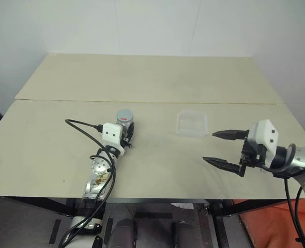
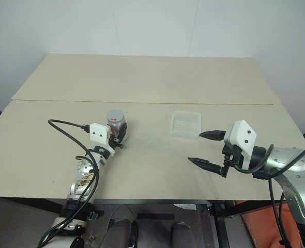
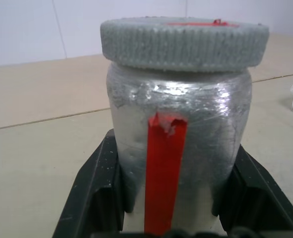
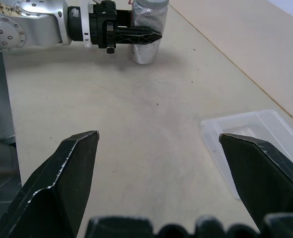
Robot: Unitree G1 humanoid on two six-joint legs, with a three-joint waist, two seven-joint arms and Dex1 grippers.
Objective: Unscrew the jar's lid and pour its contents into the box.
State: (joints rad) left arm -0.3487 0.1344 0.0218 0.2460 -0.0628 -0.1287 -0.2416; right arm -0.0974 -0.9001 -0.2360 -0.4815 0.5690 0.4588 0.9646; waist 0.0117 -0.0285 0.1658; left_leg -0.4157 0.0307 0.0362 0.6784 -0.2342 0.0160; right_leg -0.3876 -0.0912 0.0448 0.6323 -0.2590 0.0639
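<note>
Left wrist view: left end effector (image 1: 126, 135) pinching jar (image 3: 179, 153), lid (image 3: 183, 42) on; right wrist view: right end effector (image 1: 220, 148) spread beside box (image 1: 192, 124).

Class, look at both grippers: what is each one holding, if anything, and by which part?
The left gripper clamps the jar by its lower body, below the lid. The right gripper is open, holding nothing.

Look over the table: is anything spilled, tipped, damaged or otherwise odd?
Nothing spilled or tipped. The jar stands upright with its lid on, and the box lies flat. One small oddity: the jar's red label strip has a ragged, torn top edge.
</note>
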